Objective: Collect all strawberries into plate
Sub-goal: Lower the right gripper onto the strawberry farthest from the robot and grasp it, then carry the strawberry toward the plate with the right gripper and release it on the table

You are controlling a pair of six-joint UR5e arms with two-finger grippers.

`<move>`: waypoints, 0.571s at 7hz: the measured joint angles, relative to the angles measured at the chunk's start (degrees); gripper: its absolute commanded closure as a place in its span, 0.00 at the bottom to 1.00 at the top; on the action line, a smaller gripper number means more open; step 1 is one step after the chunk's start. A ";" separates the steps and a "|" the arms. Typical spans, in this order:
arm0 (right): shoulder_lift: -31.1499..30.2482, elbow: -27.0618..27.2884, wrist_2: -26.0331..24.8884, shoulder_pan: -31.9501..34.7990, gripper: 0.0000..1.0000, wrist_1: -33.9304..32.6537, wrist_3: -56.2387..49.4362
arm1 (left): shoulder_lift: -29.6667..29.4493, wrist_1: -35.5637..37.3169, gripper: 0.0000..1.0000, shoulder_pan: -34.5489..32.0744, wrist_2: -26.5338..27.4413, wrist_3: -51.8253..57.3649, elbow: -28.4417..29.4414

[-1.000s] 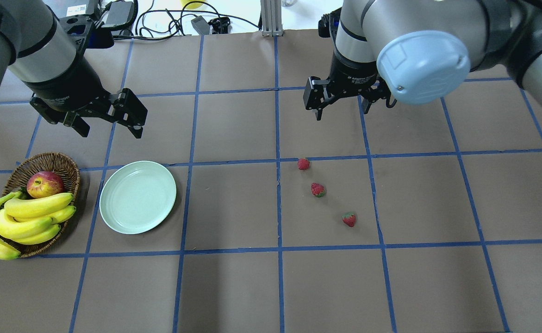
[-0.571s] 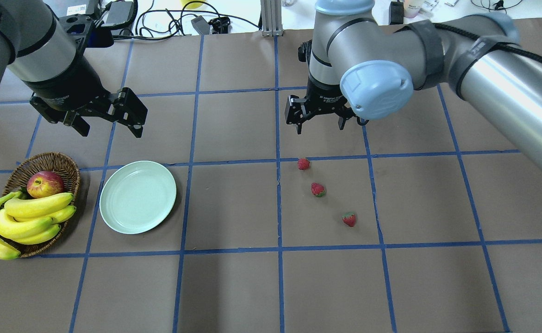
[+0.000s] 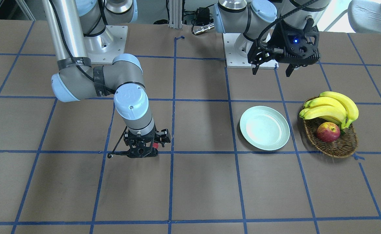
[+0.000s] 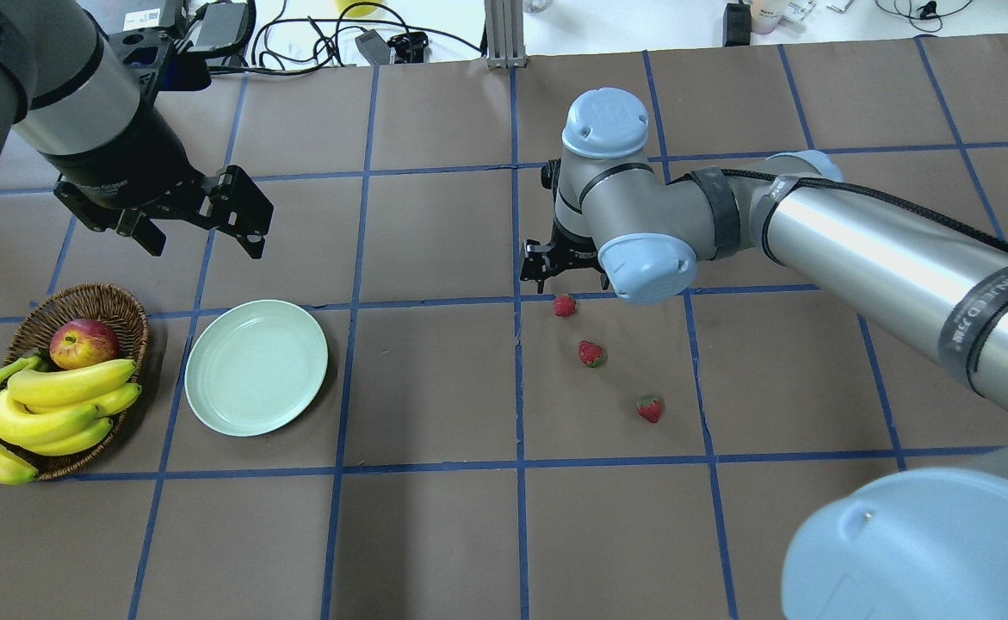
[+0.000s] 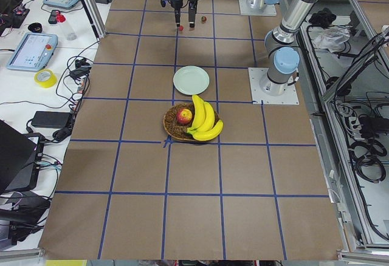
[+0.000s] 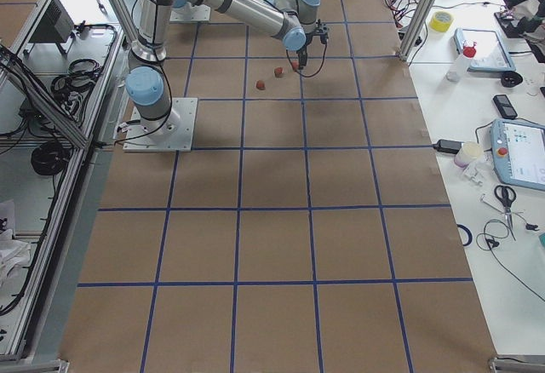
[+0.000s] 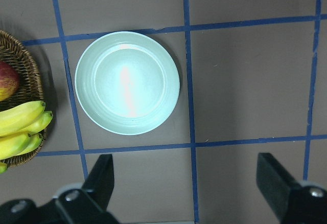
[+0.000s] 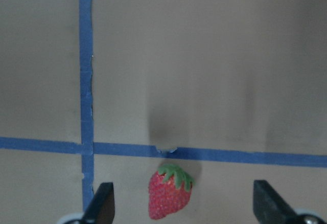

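bench (image 4: 435, 534): brown sheet taped into blue squares; the lines below run from the robot's edge outward to the far edge.
near strawberry (image 4: 650, 408): right of the bench's middle and the closest of the three to the robot's edge. It has not moved in the last second.
middle strawberry (image 4: 590, 353): a little farther out and a little nearer the centre line, also unmoved.
plate (image 4: 256, 366): toward the left end, about midway between the robot's edge and the far edge. It holds nothing, so no berry is collected yet.
basket (image 4: 95, 297): just beside the plate at the left edge, holding bananas (image 4: 56, 400) and an apple (image 4: 83, 343). It is no part of the job.
far strawberry (image 4: 565, 305): the outer end of the diagonal row, just beside a blue tape line.
right arm (image 4: 633, 224): the one change. A second ago it hung high toward the far edge; it has since swung in and dropped low over the far strawberry.
right jaws: apart and holding nothing. The fingertips (image 8: 104, 201) stand either side of that berry, though whether they have reached its level is unclear.
left arm (image 4: 99, 146): unchanged, hanging high around the plate.
left jaws: wide apart, empty.
meaning: the first pick looks to be starting, with a long carry to the left end to follow.
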 measured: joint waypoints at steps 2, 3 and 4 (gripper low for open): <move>1.37 0.67 1.99 0.03 0.53 -1.47 0.11 | 0.04 -0.02 0.00 0.02 0.12 0.17 0.05; 1.50 1.13 2.22 0.04 0.84 -1.52 0.10 | 0.06 -0.04 0.00 0.05 0.24 0.40 0.03; 1.37 1.60 2.21 0.03 1.00 -1.50 0.04 | 0.06 -0.04 0.00 0.17 0.36 0.54 0.01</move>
